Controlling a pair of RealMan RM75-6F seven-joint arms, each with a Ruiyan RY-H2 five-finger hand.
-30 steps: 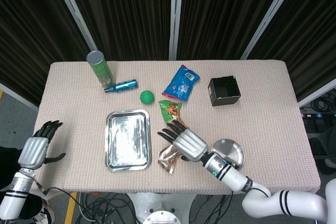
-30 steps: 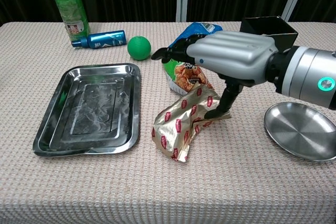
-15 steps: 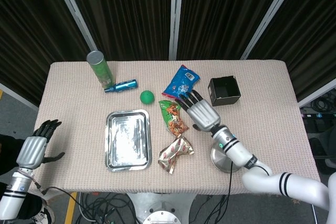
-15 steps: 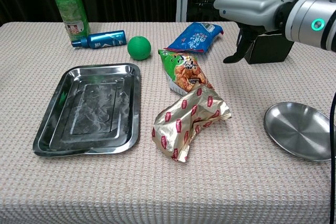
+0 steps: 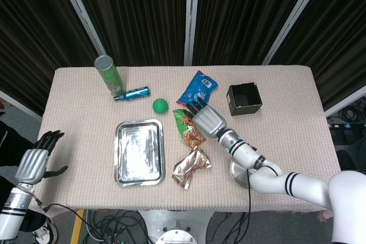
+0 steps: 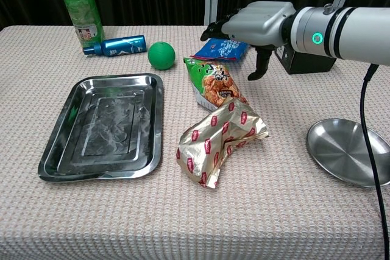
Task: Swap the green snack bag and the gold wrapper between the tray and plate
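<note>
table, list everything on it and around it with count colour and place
table: 1, beige
tray: 1, silver, front left
plate: 1, silver, front right
green snack bag: 1, centre
gold wrapper: 1, in front of green bag
blue packet: 1, behind green bag
ball: 1, green
bottle: 1, blue, lying
canister: 1, green, back left
box: 1, black, back right
right robot hand: above blue packet
left robot hand: over table's left edge

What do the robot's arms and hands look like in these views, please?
The right hand has a silver-grey shell with black fingers. Its wrist is a white cylinder bearing a glowing green ring light, and a black cable runs along the arm. In the head view the forearm shows white with black bands. The left hand matches: silver back, black fingers, a pale wrist with a cable below.
</note>
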